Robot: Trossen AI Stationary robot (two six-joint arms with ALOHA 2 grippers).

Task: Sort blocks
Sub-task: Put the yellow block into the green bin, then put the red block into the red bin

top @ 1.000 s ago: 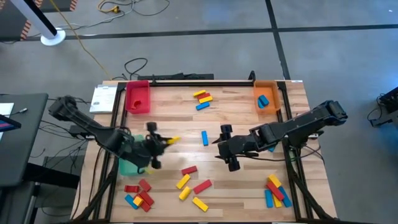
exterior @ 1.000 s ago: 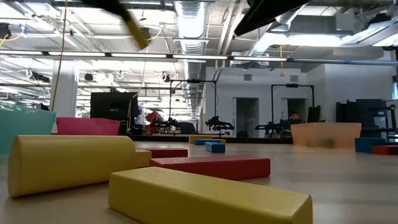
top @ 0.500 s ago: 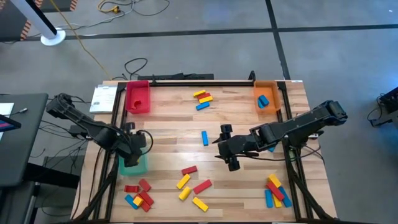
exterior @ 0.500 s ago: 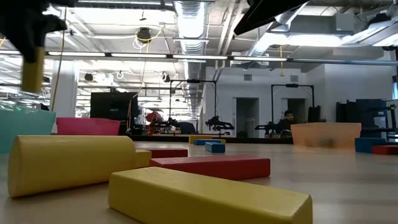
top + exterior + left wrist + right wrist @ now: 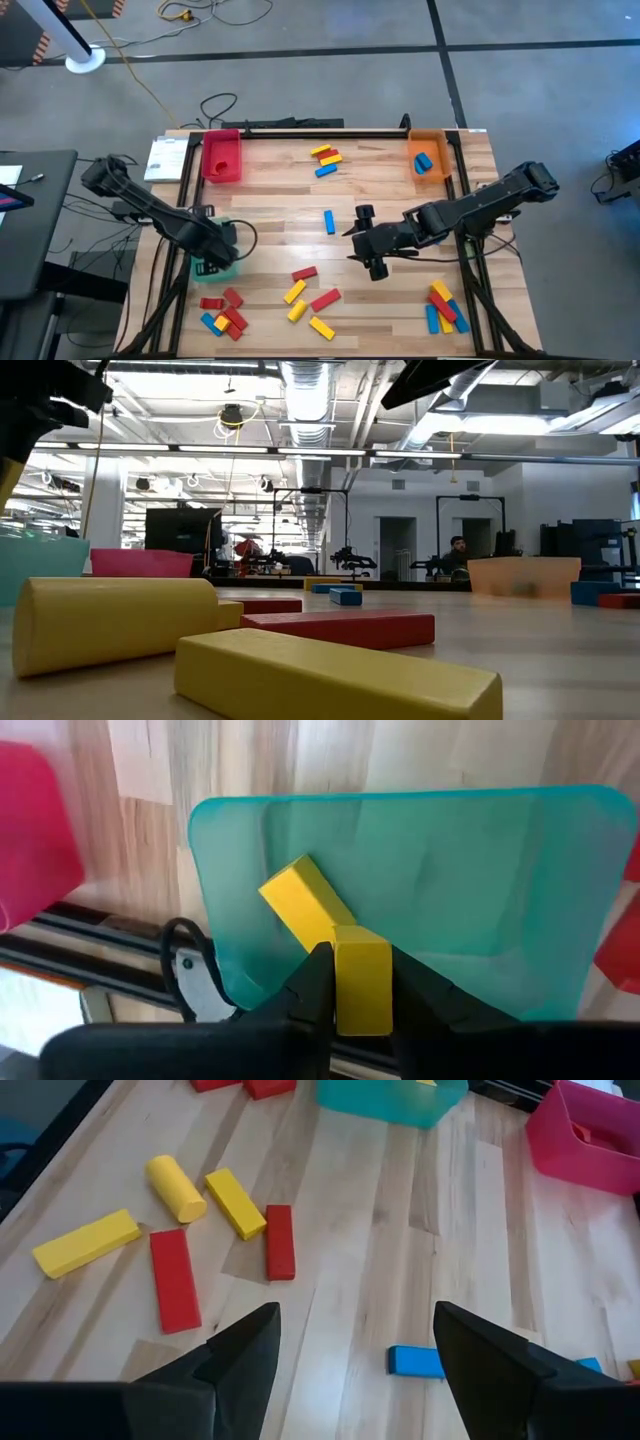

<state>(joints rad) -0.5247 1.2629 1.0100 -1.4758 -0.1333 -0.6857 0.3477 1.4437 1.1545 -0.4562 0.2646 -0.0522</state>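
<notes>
My left hand [image 5: 352, 982] is holding a yellow block [image 5: 362, 978] directly over the teal tray [image 5: 500, 880], ready for release.

I am gripping the block end-on between closed fingers, its long axis pointing straight down into the tray at the counter's [image 5: 390, 195] left edge. A second yellow block [image 5: 300, 900] is already lying slantwise on the tray floor, just beside the one I am holding. The blocks are smooth, matte, mostly square-edged bars; the tray is translucent plastic with rounded corners. My right hand [image 5: 366, 242] is waiting open and empty at mid-counter, with a blue block [image 5: 328, 221] nearest it.
</notes>
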